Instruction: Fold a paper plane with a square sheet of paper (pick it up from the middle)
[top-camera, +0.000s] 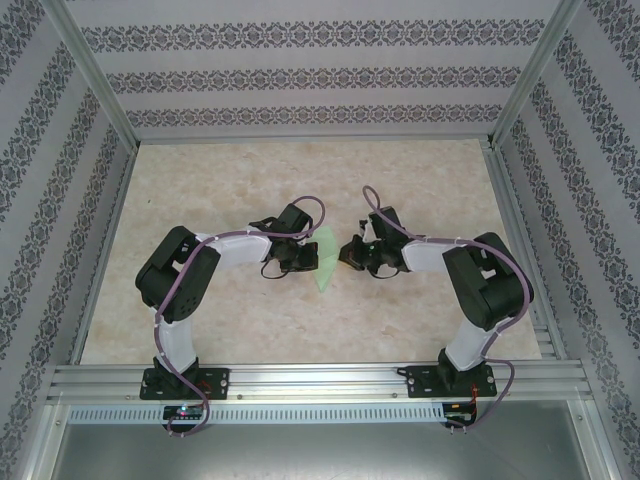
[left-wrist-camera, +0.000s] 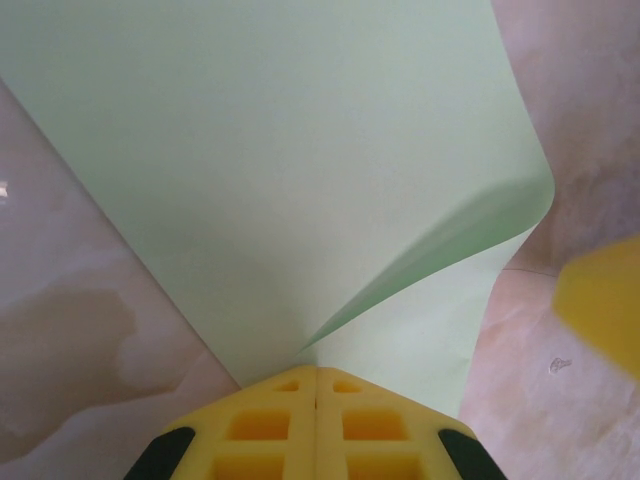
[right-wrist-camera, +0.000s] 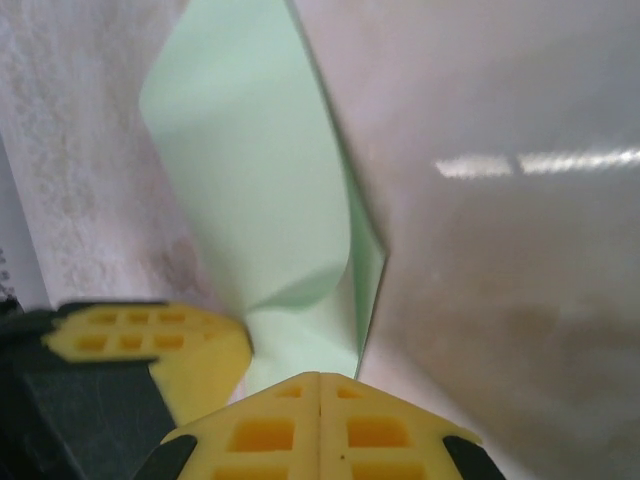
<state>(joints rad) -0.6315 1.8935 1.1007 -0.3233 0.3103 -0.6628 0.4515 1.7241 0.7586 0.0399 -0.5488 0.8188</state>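
The pale green sheet of paper (top-camera: 326, 258) lies on the table between the two grippers, bent and partly doubled over. In the left wrist view the sheet (left-wrist-camera: 280, 150) fans out from the tips of my left gripper (left-wrist-camera: 317, 370), whose yellow jaws are pressed together on its lower corner. One flap curls up at the right. My left gripper (top-camera: 304, 256) meets the paper from the left, my right gripper (top-camera: 352, 256) from the right. In the right wrist view the sheet (right-wrist-camera: 260, 170) runs down behind the closed tips of my right gripper (right-wrist-camera: 320, 376).
The pale marbled table (top-camera: 200, 200) lies under both arms, with patterned walls and metal rails around it. A yellow finger of the left gripper (right-wrist-camera: 190, 345) shows close beside the right gripper's tips. The right gripper's finger (left-wrist-camera: 600, 300) shows blurred in the left wrist view.
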